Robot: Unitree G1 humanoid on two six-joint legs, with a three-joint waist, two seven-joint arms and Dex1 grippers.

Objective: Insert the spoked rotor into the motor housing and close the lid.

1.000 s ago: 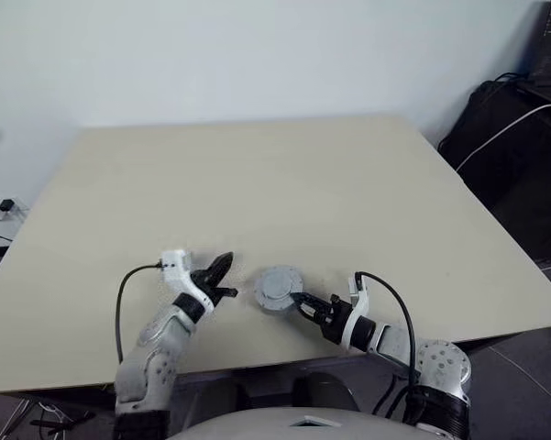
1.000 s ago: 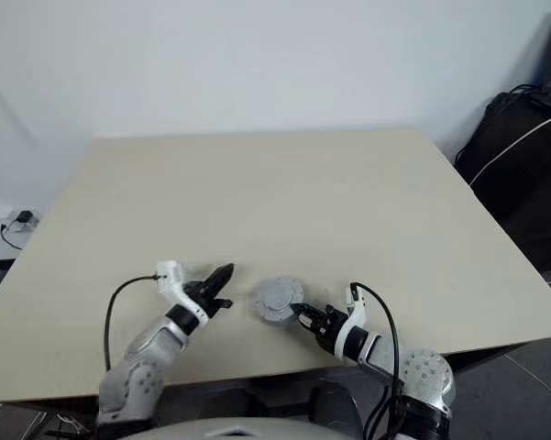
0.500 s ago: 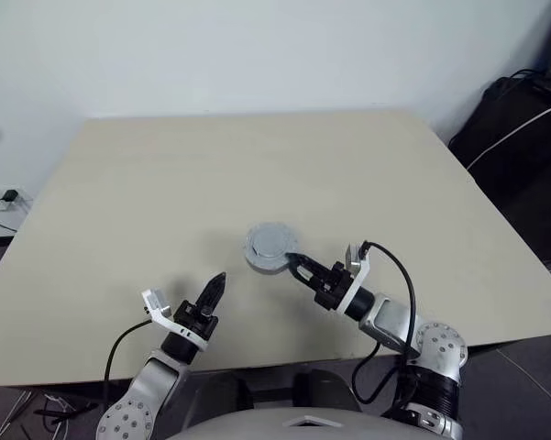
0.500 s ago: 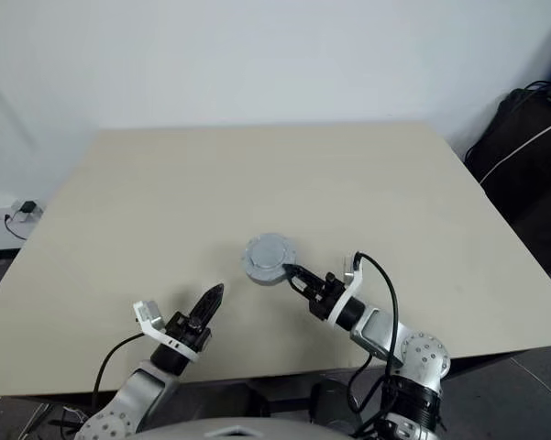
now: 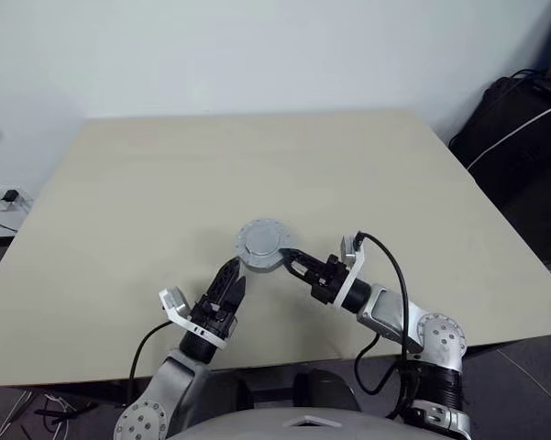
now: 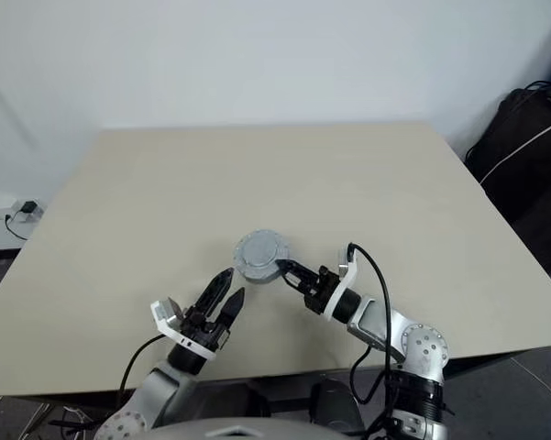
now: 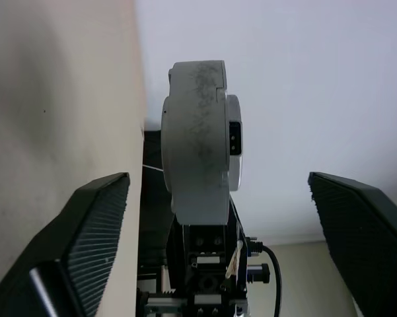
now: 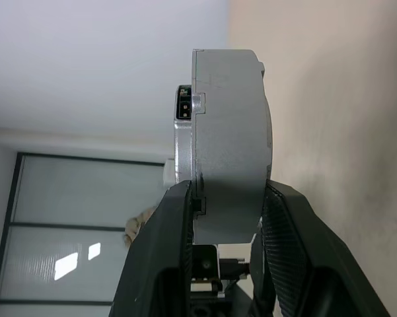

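While right gripper (image 5: 292, 260) pinches motor housing (image 5: 261, 244), left gripper (image 5: 227, 282) gapes beside.

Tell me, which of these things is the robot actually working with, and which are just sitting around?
Part of the job:
- grey round motor assembly, closed and held off the table
- right gripper, clamped on its edge
- left gripper, open, near it

Just lying about:
- black bag and white cable beside the table
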